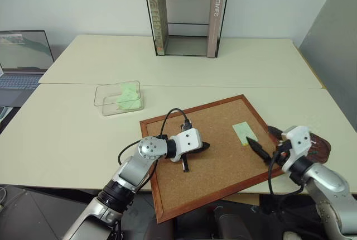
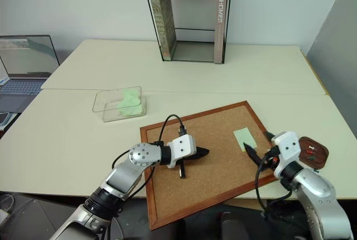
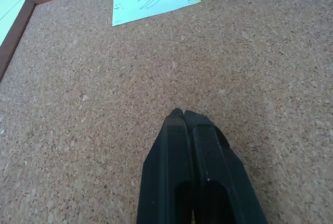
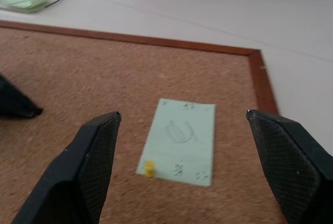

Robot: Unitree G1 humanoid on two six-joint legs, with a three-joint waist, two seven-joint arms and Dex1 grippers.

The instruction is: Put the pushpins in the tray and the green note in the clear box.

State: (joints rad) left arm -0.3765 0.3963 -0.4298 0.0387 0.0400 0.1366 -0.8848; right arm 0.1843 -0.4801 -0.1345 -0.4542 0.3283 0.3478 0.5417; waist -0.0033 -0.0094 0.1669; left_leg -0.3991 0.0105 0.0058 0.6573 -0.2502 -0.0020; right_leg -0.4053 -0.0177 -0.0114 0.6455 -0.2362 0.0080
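One green note is lying flat on the corkboard, near the board's right edge, with one yellow pushpin sticking in a corner of it. One tray is sitting just off the corkboard's right edge, holding at least two pins, one red and one green. One clear box is resting beyond the board's far left corner, with pale green paper lying inside. The right hand is hovering by the note, fingers spread wide and gripping nothing. The left hand is hanging over the board's middle, fingers pressed together.
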